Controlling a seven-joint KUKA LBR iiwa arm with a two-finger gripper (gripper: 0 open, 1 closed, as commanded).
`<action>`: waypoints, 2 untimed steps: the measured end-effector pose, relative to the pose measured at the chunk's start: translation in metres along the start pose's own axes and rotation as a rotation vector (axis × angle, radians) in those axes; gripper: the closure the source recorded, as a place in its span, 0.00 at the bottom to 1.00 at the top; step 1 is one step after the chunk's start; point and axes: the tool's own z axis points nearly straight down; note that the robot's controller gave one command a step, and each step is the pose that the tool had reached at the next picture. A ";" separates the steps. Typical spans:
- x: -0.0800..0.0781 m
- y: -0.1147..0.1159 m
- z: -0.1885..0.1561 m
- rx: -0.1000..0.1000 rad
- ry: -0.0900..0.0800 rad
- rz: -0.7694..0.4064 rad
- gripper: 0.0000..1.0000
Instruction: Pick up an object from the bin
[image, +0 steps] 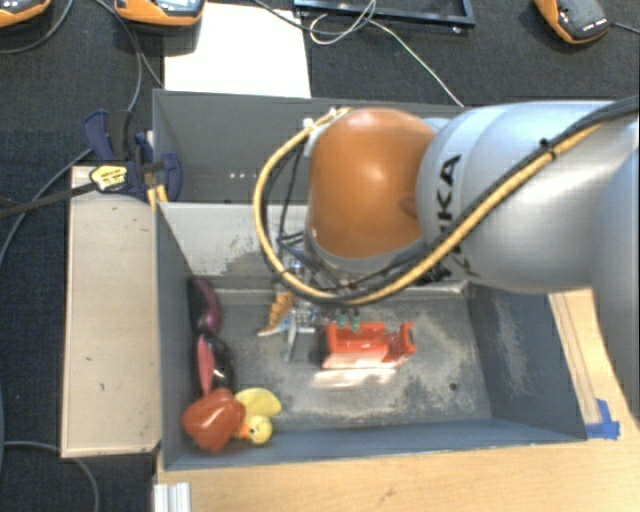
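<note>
Bin (452, 372) floor, centre: toy vehicle (365, 343), gripper (293, 336) just left of it. Along left wall, back to front: eggplant-shaped toy (205, 303), slim toy (208, 360), round fruit toy (211, 421) in near-left corner. Rubber duck (259, 408) touching its right side.

We note the arm (520, 200) in from the right, its orange cover (365, 185) over mid-bin (520, 350). Gripper (296, 335) low, just left of a red toy (358, 343) on a white base. Along the left wall: purple piece (206, 303), pink-and-black piece (207, 362). Lower-left corner: red lump (211, 421) touching a yellow duck (259, 408).
</note>
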 end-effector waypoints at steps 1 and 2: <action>0.000 0.000 0.000 0.000 0.000 0.001 0.00; 0.001 -0.082 0.052 0.001 0.000 -0.143 0.00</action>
